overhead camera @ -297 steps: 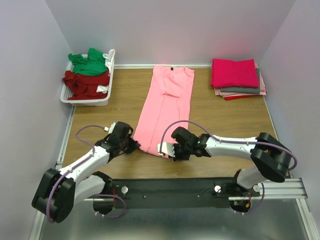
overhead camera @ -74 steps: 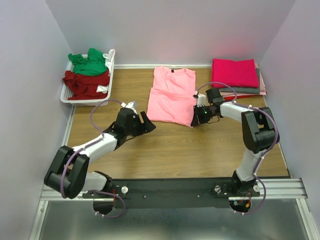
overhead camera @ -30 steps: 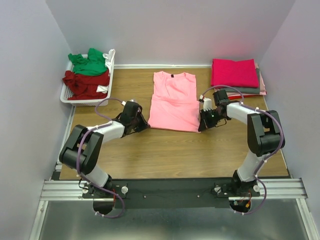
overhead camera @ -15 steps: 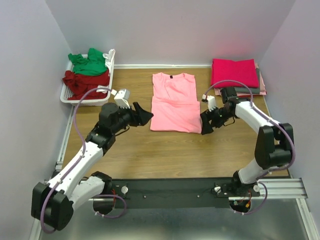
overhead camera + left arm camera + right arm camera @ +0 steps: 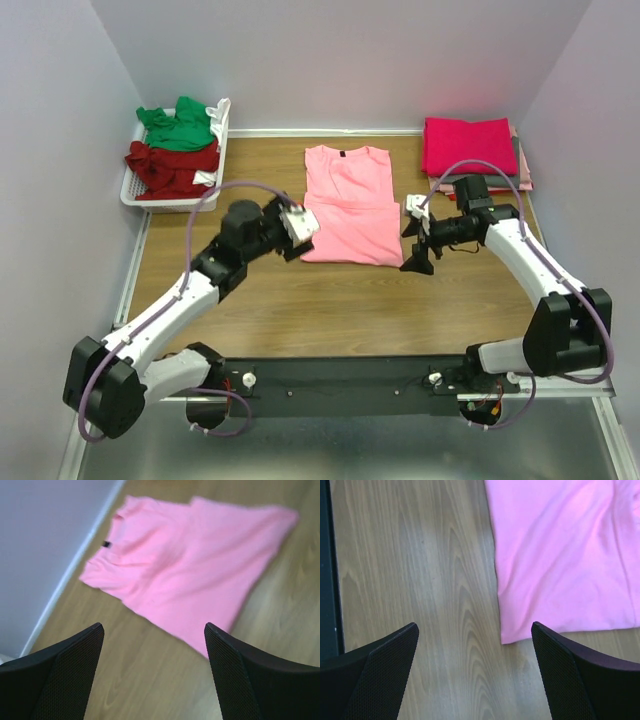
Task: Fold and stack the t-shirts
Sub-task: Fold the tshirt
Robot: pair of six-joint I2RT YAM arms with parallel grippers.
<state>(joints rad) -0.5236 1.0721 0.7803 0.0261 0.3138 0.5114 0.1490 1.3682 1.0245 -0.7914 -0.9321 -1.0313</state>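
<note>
The light pink t-shirt (image 5: 348, 205) lies folded in half on the wooden table, its dark neck label (image 5: 341, 151) at the far end. My left gripper (image 5: 294, 245) hovers open just off the shirt's near left corner, nothing between its fingers. My right gripper (image 5: 413, 247) hangs open off the near right corner, also empty. The left wrist view shows the pink t-shirt (image 5: 190, 575) beyond the open left gripper (image 5: 155, 675). The right wrist view shows the shirt's corner (image 5: 565, 555) ahead of the open right gripper (image 5: 475, 675). A magenta t-shirt (image 5: 468, 145) tops the folded stack at back right.
A white slotted basket (image 5: 170, 201) at back left holds a crumpled green t-shirt (image 5: 180, 125) and a dark red one (image 5: 170, 165). A grey shirt's edge (image 5: 495, 181) shows under the magenta one. Walls close in on three sides.
Both grippers have opened and let go of the pink shirt's near corners. Both arms have lifted off the table; the shirt lies where it was laid.
</note>
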